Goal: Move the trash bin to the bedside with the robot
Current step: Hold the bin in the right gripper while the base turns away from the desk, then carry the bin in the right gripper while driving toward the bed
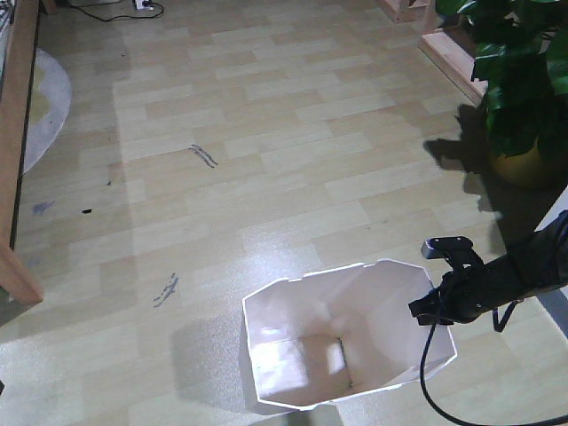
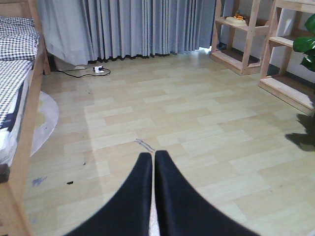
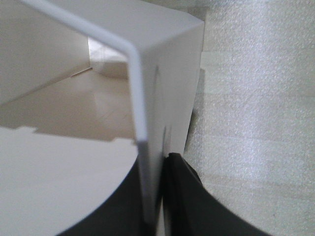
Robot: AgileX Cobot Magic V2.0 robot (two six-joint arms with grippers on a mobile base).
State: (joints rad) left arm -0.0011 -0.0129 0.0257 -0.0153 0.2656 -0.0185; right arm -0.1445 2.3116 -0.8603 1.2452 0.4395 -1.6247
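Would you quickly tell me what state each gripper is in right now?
Left gripper: closed, empty.
Right gripper: closed on the trash bin rim.

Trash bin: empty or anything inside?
Empty. The trash bin shows only its bare cream floor in the front and right wrist views.

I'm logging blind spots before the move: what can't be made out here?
Bed: left wrist view, cut off by the left edge.
Right gripper: right wrist view, blurred near the lens, clamped on the trash bin wall.
Shelf item: left wrist view, too small to identify.
Left gripper: outside the front view; seen only from its own wrist camera.
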